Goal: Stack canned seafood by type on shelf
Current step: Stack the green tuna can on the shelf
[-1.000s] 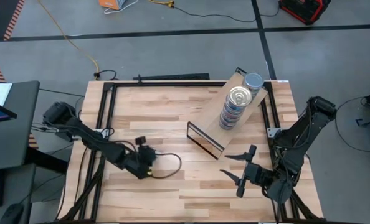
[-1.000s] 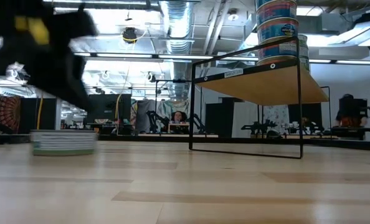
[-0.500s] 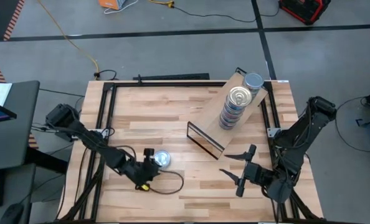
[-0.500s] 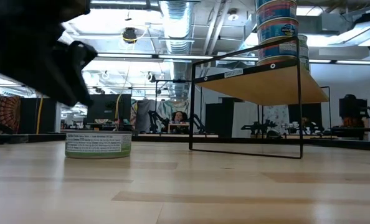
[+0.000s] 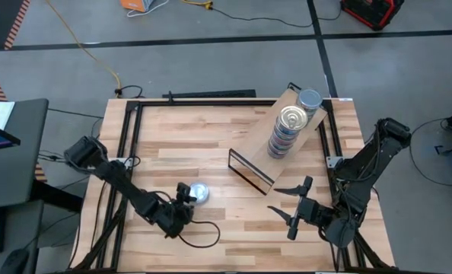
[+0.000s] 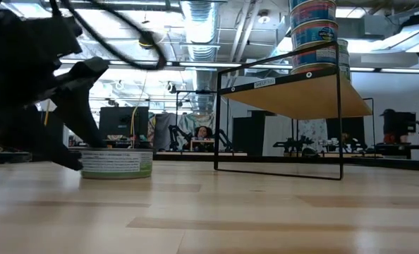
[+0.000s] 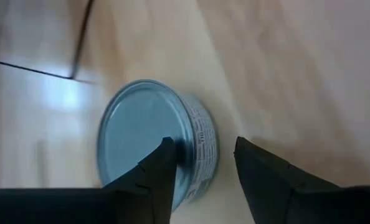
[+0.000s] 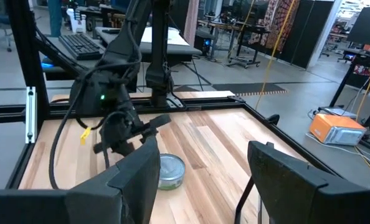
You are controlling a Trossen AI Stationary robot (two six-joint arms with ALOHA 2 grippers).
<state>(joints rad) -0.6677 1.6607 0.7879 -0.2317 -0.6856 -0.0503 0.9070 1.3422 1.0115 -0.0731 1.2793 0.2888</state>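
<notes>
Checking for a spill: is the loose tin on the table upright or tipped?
Upright: the tin sits flat, lid up.

The table (image 5: 211,137) is a pale wood plank top in a black frame. On it, toward 2 o'clock, stands the shelf (image 5: 260,141), a light wood board on thin black legs set at a slant. The shelf carries two stacks of tins (image 5: 287,129) at its far end. One blue-lidded tin (image 5: 199,192) lies on the table at about 9 o'clock.
</notes>
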